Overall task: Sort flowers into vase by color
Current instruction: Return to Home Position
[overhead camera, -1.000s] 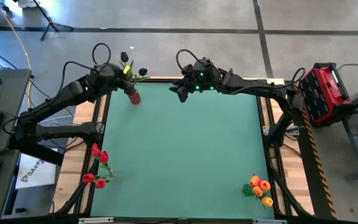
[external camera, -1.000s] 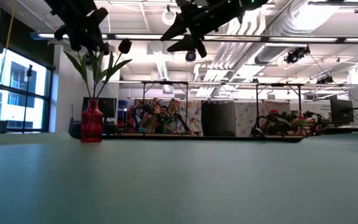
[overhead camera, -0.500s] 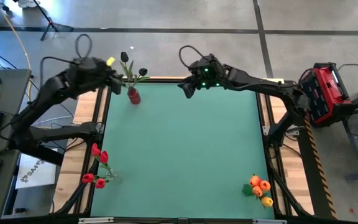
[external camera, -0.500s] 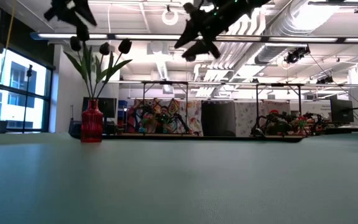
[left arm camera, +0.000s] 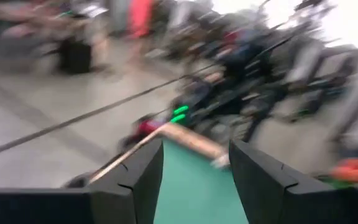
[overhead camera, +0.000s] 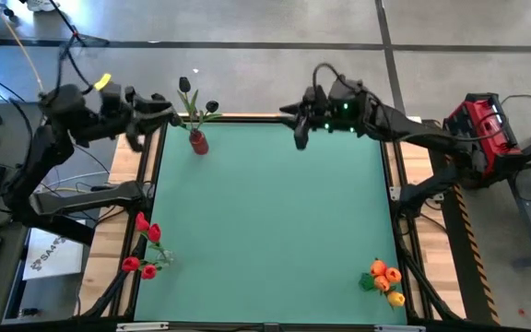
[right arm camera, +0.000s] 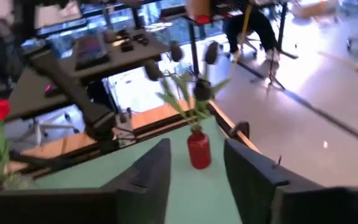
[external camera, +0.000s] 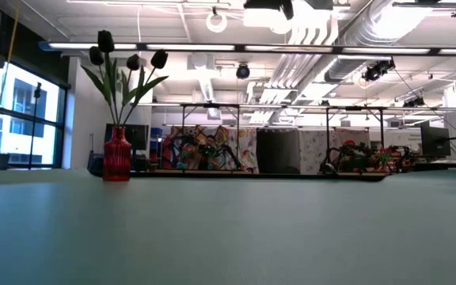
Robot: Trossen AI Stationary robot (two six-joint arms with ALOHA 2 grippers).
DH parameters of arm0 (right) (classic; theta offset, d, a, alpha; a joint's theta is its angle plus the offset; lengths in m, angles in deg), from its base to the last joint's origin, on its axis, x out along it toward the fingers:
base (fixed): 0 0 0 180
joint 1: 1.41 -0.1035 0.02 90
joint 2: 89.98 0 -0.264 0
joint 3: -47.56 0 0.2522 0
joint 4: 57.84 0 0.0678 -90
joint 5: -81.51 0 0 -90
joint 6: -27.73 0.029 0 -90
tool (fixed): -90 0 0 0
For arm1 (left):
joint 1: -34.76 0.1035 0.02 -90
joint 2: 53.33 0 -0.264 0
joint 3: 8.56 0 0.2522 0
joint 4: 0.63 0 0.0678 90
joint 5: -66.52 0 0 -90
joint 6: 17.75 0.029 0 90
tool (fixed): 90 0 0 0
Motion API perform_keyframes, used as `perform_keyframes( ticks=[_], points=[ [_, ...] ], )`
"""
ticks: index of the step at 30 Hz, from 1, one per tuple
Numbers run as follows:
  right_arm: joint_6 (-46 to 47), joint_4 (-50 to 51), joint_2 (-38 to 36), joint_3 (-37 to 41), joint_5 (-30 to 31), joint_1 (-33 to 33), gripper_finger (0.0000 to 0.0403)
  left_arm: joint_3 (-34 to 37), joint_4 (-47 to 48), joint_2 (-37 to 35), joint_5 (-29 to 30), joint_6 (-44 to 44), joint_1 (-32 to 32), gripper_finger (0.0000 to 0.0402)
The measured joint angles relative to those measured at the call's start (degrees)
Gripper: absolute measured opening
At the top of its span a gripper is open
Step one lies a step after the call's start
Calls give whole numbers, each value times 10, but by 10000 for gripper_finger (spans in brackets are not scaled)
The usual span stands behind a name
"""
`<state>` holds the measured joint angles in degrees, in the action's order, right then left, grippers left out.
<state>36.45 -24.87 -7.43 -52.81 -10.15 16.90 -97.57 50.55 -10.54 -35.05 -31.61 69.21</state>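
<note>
At the far left corner of the table (overhead camera: 265, 221) the black flowers (external camera: 120, 83) stand in the red vase (external camera: 117, 158), my left gripper (left arm camera: 196, 144) near it and right gripper (right arm camera: 196, 143) farther right, both spread empty, so I fear a careless left swing could topple it.

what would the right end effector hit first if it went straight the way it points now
Probably the red vase of black flowers, centred ahead of the right end effector in its wrist view; nothing shows between them, though depth is unclear.
</note>
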Motion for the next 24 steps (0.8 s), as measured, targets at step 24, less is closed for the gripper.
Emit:
perform_keyframes(
  ticks=[24],
  points=[
    [-27,-88,-147,162,191,-181,0,316,-316,-110,104,79,-256,34]
  ],
)
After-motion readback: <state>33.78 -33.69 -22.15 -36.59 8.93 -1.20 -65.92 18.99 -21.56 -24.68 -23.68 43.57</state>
